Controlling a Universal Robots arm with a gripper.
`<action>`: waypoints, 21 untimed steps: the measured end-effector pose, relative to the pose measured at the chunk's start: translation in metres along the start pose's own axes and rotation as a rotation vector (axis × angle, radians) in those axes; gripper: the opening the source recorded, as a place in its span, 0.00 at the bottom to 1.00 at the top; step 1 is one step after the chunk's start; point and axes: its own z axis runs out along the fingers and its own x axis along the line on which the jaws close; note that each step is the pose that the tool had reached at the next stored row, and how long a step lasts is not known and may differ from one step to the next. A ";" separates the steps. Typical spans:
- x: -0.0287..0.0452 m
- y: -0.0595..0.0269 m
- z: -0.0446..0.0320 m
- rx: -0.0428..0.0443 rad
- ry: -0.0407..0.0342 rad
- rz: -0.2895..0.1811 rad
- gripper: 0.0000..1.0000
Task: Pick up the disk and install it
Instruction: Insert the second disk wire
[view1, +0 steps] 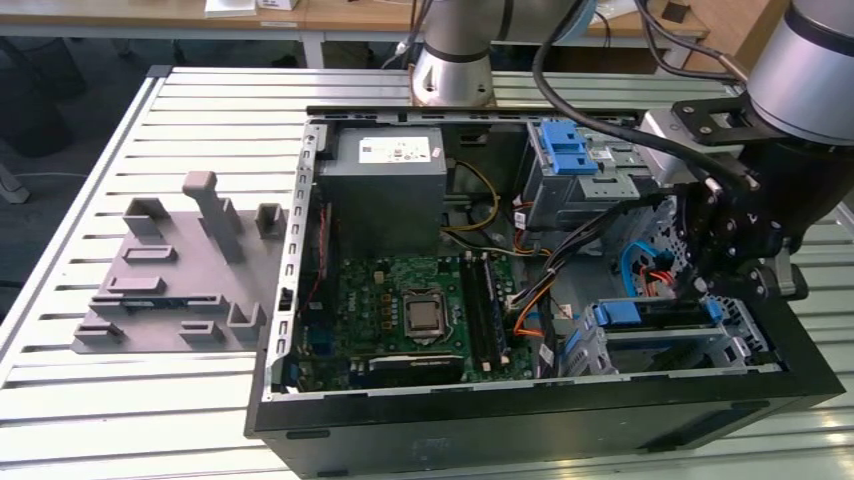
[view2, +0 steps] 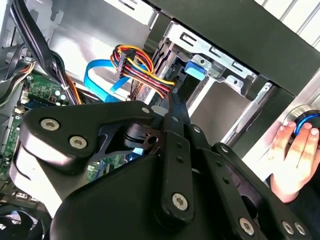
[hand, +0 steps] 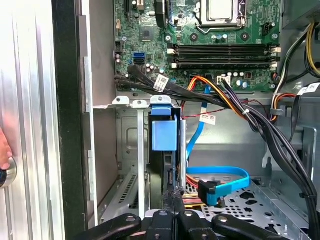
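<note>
An open desktop computer case (view1: 534, 420) lies on its side on a slatted metal bench (view1: 80, 400), its motherboard (view1: 400, 315) exposed at the centre of the exterior view. The robot arm (view1: 814, 70) enters from the upper right of that frame and reaches down into the case at right, its claw (view1: 727, 275) low beside the drive bay (view1: 667, 345) in the lower right of the case.

The disk (view1: 654, 312), marked by its blue plastic rail, sits in that bay, standing on edge between the silver metal walls. In the first wrist view the blue tab of the disk (hand: 164, 134) stands at the middle of the frame, inside the bay, directly ahead of the claw (hand: 172, 197), whose two black fingers (hand: 172, 205) are pressed together with no visible gap and nothing between them. In the second wrist view the claw (view2: 172, 107) points toward the same blue-edged slot.

A bundle of orange, yellow and red wires (view2: 142, 62) and a flat blue cable (hand: 220, 177) lie near the bay. A grey plastic fixture (view1: 180, 275) rests on the bench at left in the exterior view. A person's hand (view2: 295, 155) rests on a round blue-ringed button at the right edge of the second wrist view.
</note>
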 end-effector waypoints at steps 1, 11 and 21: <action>0.0001 -0.0001 -0.0009 0.0000 0.0000 0.000 0.11; 0.0004 0.0044 -0.0050 0.0008 -0.0002 0.000 0.11; 0.0007 0.0061 -0.0116 -0.0054 -0.0033 0.000 0.11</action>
